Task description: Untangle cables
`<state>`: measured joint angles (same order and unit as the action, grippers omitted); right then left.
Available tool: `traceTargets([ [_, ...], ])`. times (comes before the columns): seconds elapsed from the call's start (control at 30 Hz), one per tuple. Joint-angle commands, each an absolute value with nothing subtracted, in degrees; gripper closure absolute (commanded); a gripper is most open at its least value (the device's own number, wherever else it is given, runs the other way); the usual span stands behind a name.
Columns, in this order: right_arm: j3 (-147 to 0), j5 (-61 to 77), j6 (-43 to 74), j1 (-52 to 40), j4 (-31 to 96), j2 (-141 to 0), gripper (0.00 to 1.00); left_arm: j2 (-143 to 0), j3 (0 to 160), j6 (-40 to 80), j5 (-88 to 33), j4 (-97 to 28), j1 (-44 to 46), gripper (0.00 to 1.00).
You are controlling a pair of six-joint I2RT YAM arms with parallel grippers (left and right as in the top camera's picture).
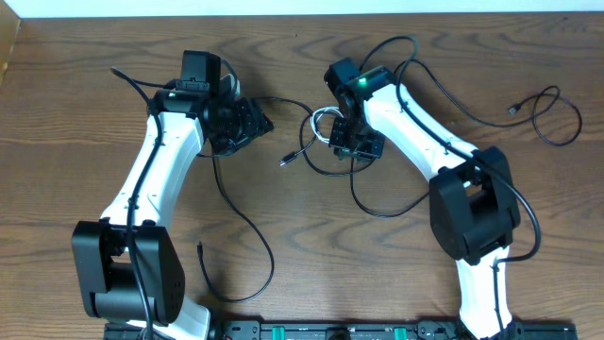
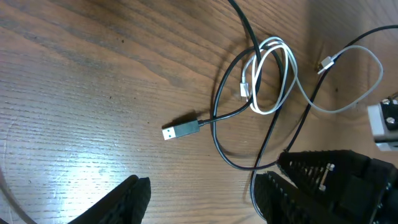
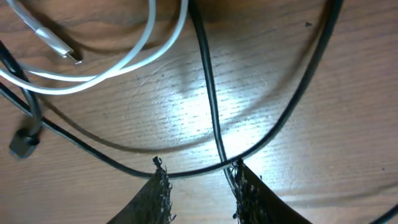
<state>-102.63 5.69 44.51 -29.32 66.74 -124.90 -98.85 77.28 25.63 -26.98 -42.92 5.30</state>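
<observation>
Looks barely begun, with white cable looped among black cables; left end effector released, right end effector part-open astride a black strand

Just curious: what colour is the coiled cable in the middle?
The coiled cable is white; left wrist view shows it best.

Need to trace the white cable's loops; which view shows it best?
Left wrist: the white cable shows its whole coil and both plug ends, a black cable crossing it. Overhead shows the white cable small. Right wrist catches only two strands and one plug.
</observation>
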Motion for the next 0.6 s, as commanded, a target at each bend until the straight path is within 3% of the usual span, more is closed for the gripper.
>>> traceTargets([
  [0.0, -101.0, 3.7, 49.6, -29.4, 67.2, -124.2, 0.69, -98.8, 77.3, 25.1, -26.3, -43.2, 5.2, 0.4],
  [0.13, -97.7, 3.1, 55.5, -29.8, 67.1, -124.4, 0.71, -98.8, 77.3, 25.1, -26.3, -43.2, 5.2, 0.4],
  [0.27, -94.5, 3.0, 58.4, -29.8, 66.6, -124.4, 0.62, -98.8, 77.3, 25.1, -26.3, -43.3, 5.2, 0.4],
  [0.4, -90.6, 2.9, 60.4, -29.6, 62.1, -124.4, 0.62, -98.8, 77.3, 25.1, -26.3, -43.2, 5.2, 0.4],
  [0.47, -88.7, 2.9, 60.4, -29.7, 58.1, -124.4, 0.68, -98.8, 77.3, 25.1, -26.3, -43.2, 5.2, 0.4],
  [0.5, -88.0, 2.2, 60.1, -29.7, 56.4, -124.4, 0.78, -98.8, 77.3, 25.1, -26.3, -43.2, 5.2, 0.4],
  [0.57, -87.9, 0.1, 60.0, -29.5, 56.1, -124.4, 0.89, -98.8, 77.3, 25.1, -26.3, -43.2, 5.2, 0.4],
])
